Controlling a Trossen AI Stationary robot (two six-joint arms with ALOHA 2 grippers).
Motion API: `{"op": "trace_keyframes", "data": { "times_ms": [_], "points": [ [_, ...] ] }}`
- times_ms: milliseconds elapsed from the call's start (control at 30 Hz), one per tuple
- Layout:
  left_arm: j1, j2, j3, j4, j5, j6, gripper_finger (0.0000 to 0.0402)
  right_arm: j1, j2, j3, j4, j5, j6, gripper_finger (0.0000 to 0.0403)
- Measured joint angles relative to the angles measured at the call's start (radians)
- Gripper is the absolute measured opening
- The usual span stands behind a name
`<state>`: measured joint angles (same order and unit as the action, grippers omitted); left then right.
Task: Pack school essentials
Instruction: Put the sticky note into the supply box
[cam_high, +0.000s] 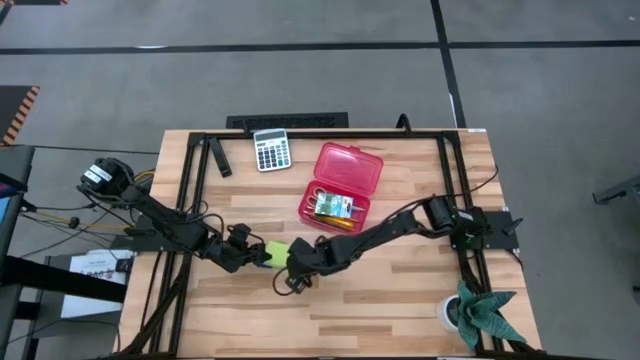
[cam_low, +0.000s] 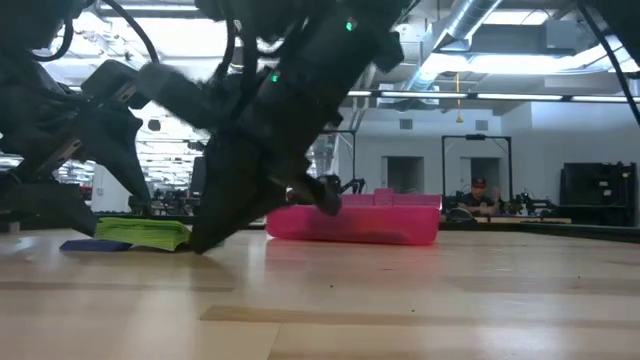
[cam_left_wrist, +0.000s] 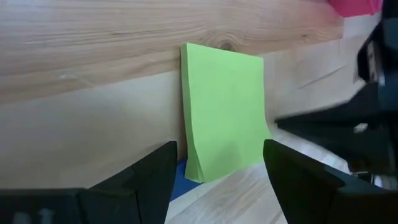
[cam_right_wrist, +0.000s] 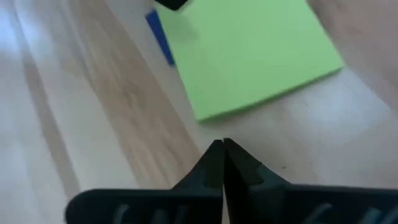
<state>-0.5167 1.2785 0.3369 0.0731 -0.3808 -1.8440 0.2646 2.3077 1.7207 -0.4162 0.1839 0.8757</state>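
Note:
The lime-green sticky-note pad (cam_high: 276, 248) lies flat on the table, with a blue strip (cam_left_wrist: 179, 178) under its near end. My left gripper (cam_left_wrist: 221, 171) is open and low, with one finger on each side of the pad's near end. My right gripper (cam_right_wrist: 222, 152) is shut, pointing down at the table just beside the pad's other edge (cam_right_wrist: 205, 115) and apart from it. The red case (cam_high: 340, 185) stands open behind them, with the green-blue carton and other pieces (cam_high: 335, 208) inside. The scissors are not to be made out. My left gripper's fingers (cam_left_wrist: 155, 177) come in slanting down from the table's left and stand along the two sides of the pad's near end (cam_left_wrist: 205, 168). I cannot tell whether they touch it. The pad lies flat on the table.
The grey-white calculator (cam_high: 271, 150) lies at the far edge, left of the case. A potted plant (cam_high: 480, 315) stands at the near right corner. Bare wood shows along the near edge (cam_high: 350, 320).

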Motion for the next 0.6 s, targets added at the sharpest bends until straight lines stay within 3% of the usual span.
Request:
{"op": "trace_keyframes", "data": {
  "times_ms": [400, 600],
  "points": [
    [0.000, 0.004, 0.000, -0.014, 0.024, 0.000, 0.0233, -0.019, 0.066, 0.005, 0.195, -0.056, 0.024, 0.0007],
    [0.000, 0.076, 0.002, 0.052, 0.030, -0.019, 0.0233, -0.037, 0.070, 0.003, 0.233, -0.073, 0.024, 0.0004]
  ]
}}
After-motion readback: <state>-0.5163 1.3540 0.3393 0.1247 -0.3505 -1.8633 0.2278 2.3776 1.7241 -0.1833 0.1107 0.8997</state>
